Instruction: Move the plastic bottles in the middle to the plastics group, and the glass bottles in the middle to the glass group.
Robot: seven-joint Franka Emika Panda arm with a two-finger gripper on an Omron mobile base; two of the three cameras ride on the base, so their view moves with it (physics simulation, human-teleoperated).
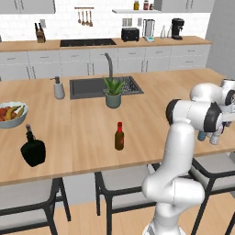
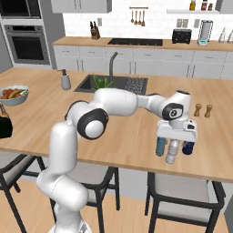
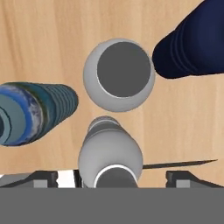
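We hang the gripper (image 2: 176, 134), jaws spread wide, over the whitish bottle (image 2: 172, 151), now standing among the plastics group (image 2: 187, 147) at lower right. Next: lift clear, then fetch the brown red-capped bottle (image 1: 119, 136), centre frame, toward the black bottle (image 1: 32, 148) at left.

Arm stretched forward, pincer (image 2: 175, 142) pointing down, jaws apart
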